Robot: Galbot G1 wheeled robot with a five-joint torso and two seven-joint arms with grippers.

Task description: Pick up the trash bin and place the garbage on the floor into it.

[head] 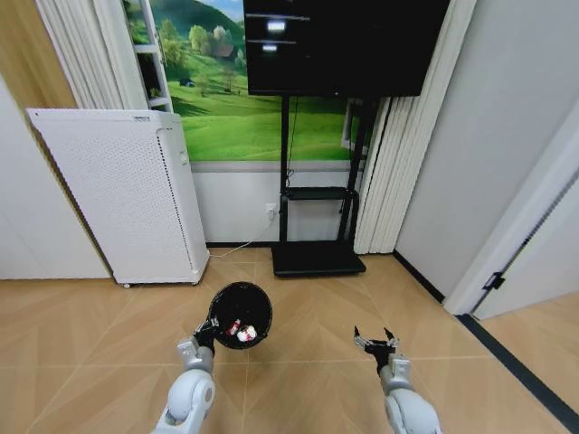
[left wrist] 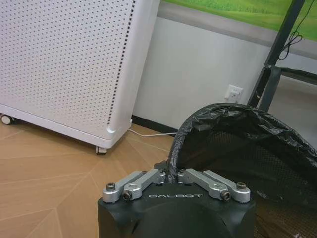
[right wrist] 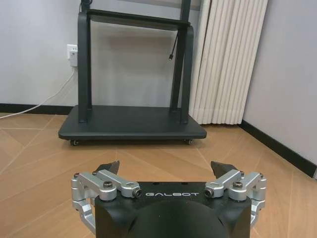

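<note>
The trash bin (head: 241,316), round, black and lined with a dark bag, hangs above the floor (head: 308,380) in front of me. My left gripper (head: 211,327) is shut on its near rim; in the left wrist view the fingers (left wrist: 171,174) pinch the bagged rim of the trash bin (left wrist: 237,148). Inside the bin lie red-and-white pieces of garbage (head: 242,331). My right gripper (head: 377,341) hovers open and empty over the boards to the right, its fingertips (right wrist: 110,167) spread wide apart.
A tall white perforated appliance (head: 118,194) stands at the back left on casters. A black TV stand (head: 317,258) with a flat base sits against the far wall, curtains (head: 398,181) beside it. A dark strip (head: 516,362) runs along the floor at right.
</note>
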